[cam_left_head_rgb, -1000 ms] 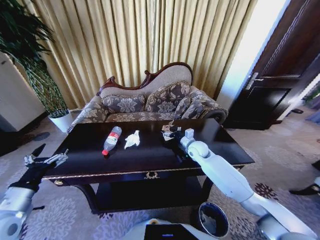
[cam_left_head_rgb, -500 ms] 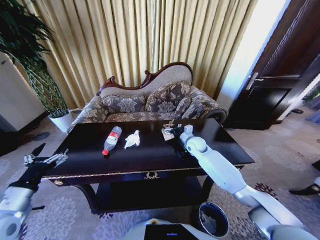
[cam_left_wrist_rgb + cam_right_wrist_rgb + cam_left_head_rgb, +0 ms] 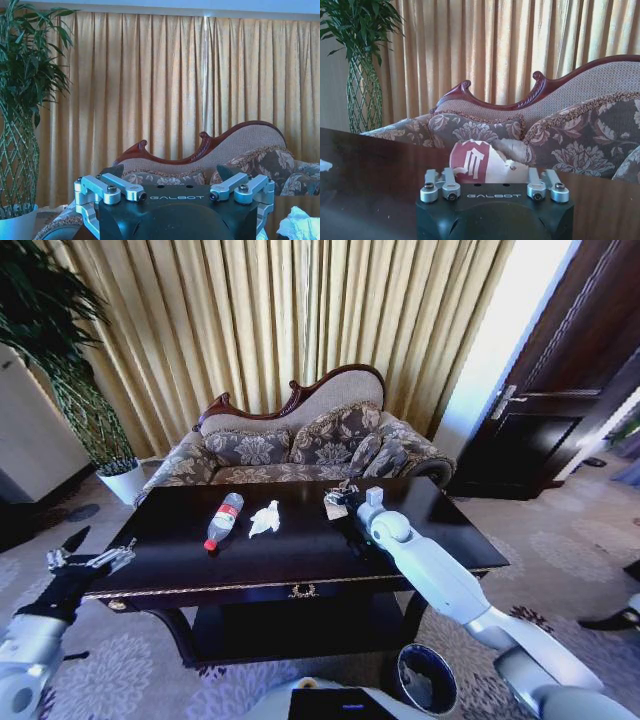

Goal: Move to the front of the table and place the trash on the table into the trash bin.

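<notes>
On the dark glossy table (image 3: 300,550) lie a clear bottle (image 3: 223,520) with a red cap, a crumpled white tissue (image 3: 264,518) and a beige-pink wrapper packet (image 3: 333,503). My right gripper (image 3: 343,500) reaches across the table to the wrapper. In the right wrist view the wrapper (image 3: 480,162) stands upright between the jaws of the right gripper (image 3: 490,172), which are still closing on it. My left gripper (image 3: 88,558) hangs open off the table's left end, its fingers (image 3: 112,171) spread wide. The dark round trash bin (image 3: 428,678) stands on the carpet below the table's front right.
A patterned sofa (image 3: 300,445) sits behind the table before gold curtains. A potted plant (image 3: 110,455) in a white pot stands at the far left. A dark door (image 3: 540,430) is at the right. The table has a lower shelf (image 3: 290,630).
My right arm has stretched a little farther over the table, bringing its gripper onto the wrapper. The left arm, bottle and tissue have stayed put.
</notes>
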### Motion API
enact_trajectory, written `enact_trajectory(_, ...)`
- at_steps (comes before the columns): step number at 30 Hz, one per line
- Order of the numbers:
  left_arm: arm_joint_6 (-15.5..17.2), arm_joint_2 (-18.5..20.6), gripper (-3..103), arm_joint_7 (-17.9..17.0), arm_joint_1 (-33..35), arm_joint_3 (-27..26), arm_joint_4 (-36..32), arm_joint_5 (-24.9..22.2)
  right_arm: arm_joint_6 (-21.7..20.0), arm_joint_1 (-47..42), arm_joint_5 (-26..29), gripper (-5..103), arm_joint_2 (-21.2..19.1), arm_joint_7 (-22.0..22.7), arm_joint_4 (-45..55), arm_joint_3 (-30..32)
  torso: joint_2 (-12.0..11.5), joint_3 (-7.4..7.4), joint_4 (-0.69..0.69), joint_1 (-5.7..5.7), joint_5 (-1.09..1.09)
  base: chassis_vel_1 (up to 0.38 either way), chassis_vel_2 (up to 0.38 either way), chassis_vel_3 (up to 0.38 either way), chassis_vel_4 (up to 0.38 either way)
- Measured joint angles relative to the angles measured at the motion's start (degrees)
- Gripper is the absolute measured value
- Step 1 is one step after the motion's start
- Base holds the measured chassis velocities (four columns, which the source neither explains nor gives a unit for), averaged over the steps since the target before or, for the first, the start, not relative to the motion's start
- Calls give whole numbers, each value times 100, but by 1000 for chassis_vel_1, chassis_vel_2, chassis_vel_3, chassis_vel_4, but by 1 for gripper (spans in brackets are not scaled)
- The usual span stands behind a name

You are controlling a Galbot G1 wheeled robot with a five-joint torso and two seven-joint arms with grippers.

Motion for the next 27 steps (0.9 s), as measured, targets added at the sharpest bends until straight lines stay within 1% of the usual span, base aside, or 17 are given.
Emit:
enact_trajectory(1, -3, -1, 100, 2, 1, 0, 2, 0, 5, -34, -5, 52, -8, 0, 19, 13, 0, 0, 0, 0, 0, 0, 0, 0, 0)
enact_trajectory(2, -3, -1, 100, 2, 1, 0, 2, 0, 5, -34, -5, 52, -8, 0, 19, 13, 0, 0, 0, 0, 0, 0, 0, 0, 0)
enact_trajectory(5, -13, -9, 100, 13, 2, 8, 12, 5, 14, -118, -10, 36, -29, 2, 74, 64, 0, 0, 0, 0, 0, 0, 0, 0, 0)
enact_trajectory(7, -17, -13, 100, 16, 4, 12, 13, 7, 16, -140, -12, 36, -38, 2, 89, 78, 0, 0, 0, 0, 0, 0, 0, 0, 0)
enact_trajectory(10, -29, -17, 100, 20, 5, 23, 12, 10, 34, -229, -23, 20, -58, 5, 146, 127, 0, 0, 0, 0, 0, 0, 0, 0, 0)
enact_trajectory(11, -29, -17, 100, 20, 5, 23, 12, 10, 34, -229, -23, 20, -58, 5, 146, 127, 0, 0, 0, 0, 0, 0, 0, 0, 0)
enact_trajectory(14, -42, -15, 100, 24, 6, 27, 13, 12, 44, -346, -31, 5, -87, 9, 270, 188, 0, 0, 0, 0, 0, 0, 0, 0, 0)
enact_trajectory(16, -45, -15, 100, 24, 6, 30, 13, 12, 44, -375, -31, 5, -97, 12, 305, 202, 0, 0, 0, 0, 0, 0, 0, 0, 0)
enact_trajectory(17, -45, -15, 100, 25, 7, 31, 13, 12, 44, -391, -32, 2, -103, 13, 327, 210, 0, 0, 0, 0, 0, 0, 0, 0, 0)
enact_trajectory(18, -48, -14, 100, 25, 7, 38, 12, 12, 45, -446, -32, 2, -134, 26, 419, 250, 0, 0, 0, 0, 0, 0, 0, 0, 0)
enact_trajectory(22, -50, -13, 100, 26, 0, 44, 6, 13, 43, -492, 23, 2, -186, 147, 582, 308, 0, 0, 0, 0, 0, 0, 0, 0, 0)
enact_trajectory(27, -52, -29, 100, 36, -20, 45, -4, 8, -34, -566, 226, 2, -354, 272, 959, 456, 0, 0, 0, 0, 0, 0, 0, 0, 0)
